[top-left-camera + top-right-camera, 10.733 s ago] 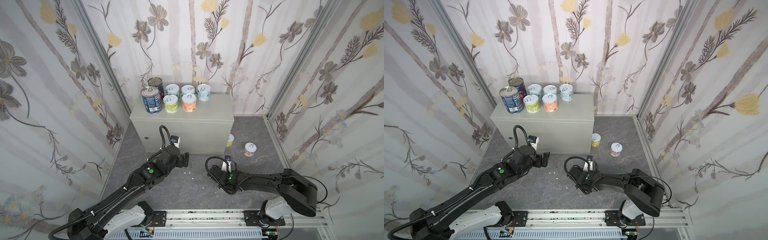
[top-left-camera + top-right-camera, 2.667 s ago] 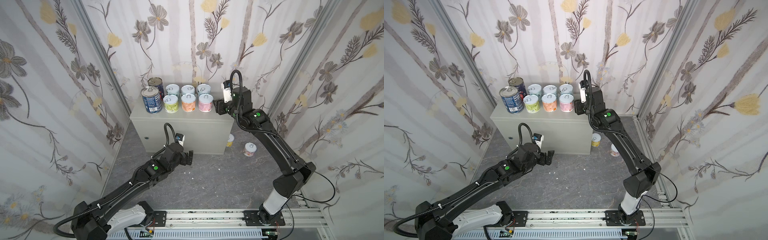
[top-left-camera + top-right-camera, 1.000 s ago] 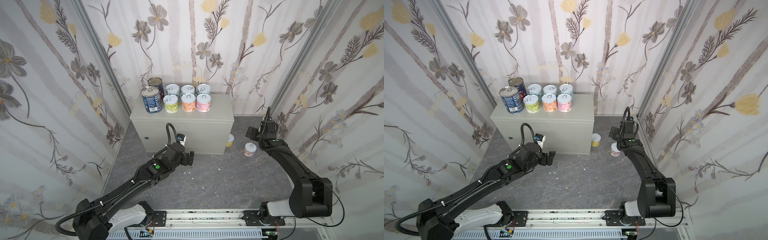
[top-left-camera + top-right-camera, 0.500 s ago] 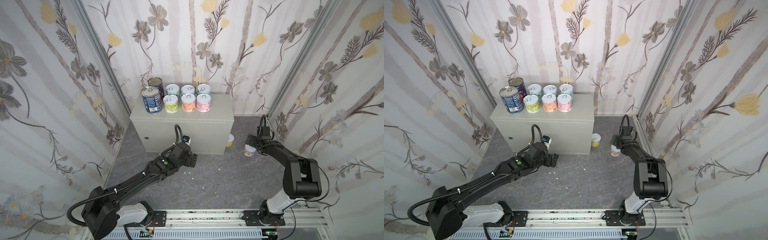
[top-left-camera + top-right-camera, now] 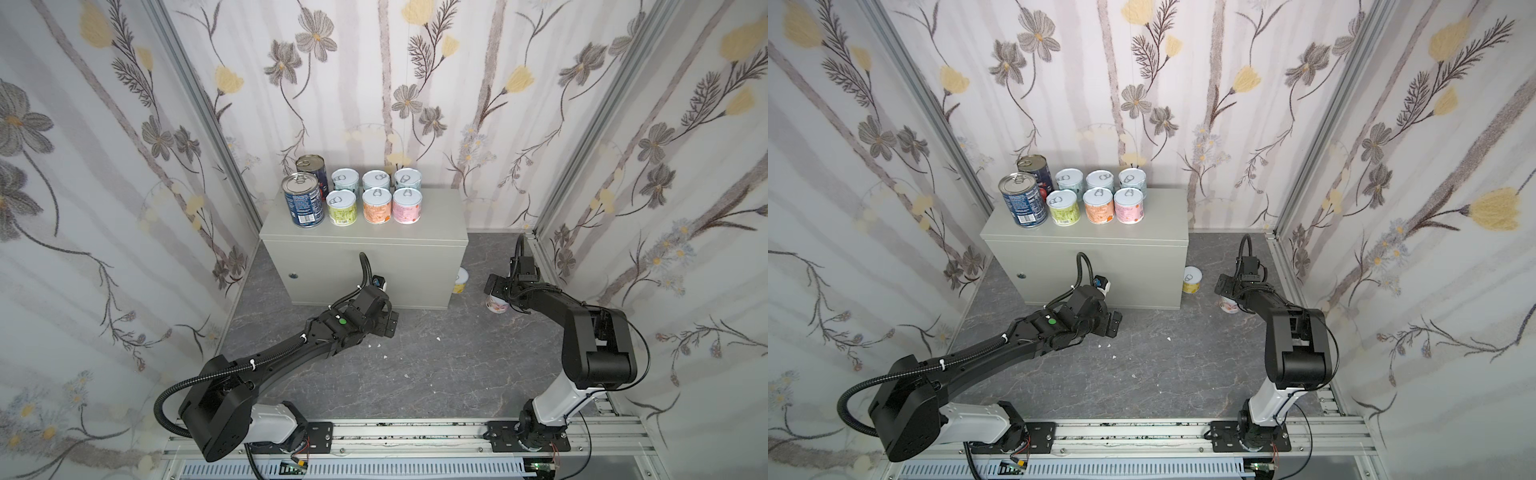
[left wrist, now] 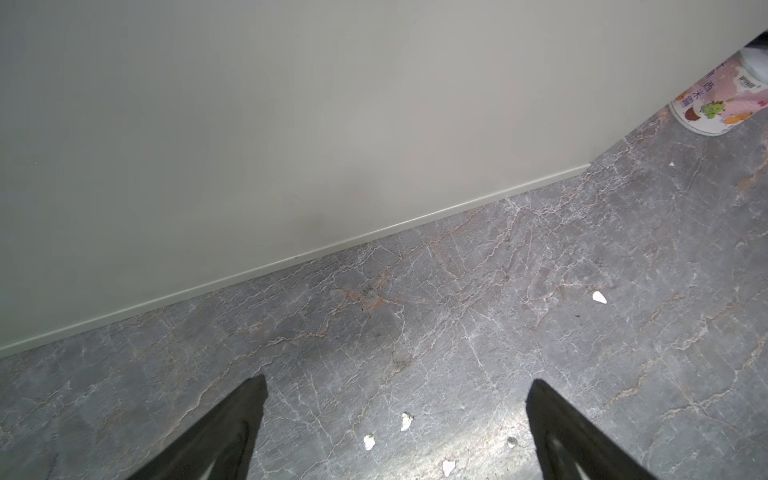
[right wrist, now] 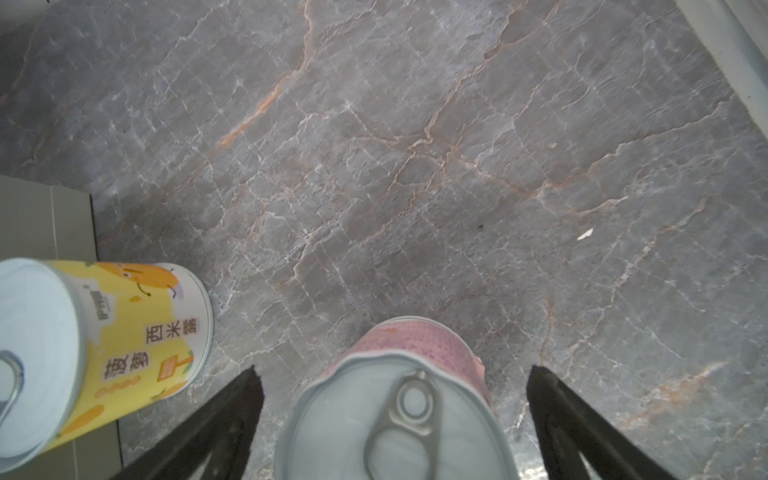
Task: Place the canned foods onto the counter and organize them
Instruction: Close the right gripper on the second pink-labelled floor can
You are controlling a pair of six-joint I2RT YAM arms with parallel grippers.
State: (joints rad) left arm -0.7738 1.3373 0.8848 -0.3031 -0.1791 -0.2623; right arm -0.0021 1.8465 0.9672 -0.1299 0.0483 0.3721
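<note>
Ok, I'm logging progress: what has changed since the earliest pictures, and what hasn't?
A sixth short tin, the pink-labelled can, has appeared on the counter, where the right pincer reached; that pincer then dropped to the floor and now stands open astride the floor pink can. The left pincer, open, crept rightward along the counter's front. The other seven tins on top and the yellow can on the floor stayed put.

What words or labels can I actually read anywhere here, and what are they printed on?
"西米露": yellow can on the floor.
"菠萝", likely: same yellow can, bigger letters.
"西米露": pink can, last sign blurred.
Too small to read: the blue cans and small cans on the grey box; the yellow can's barcode sticker.
</note>
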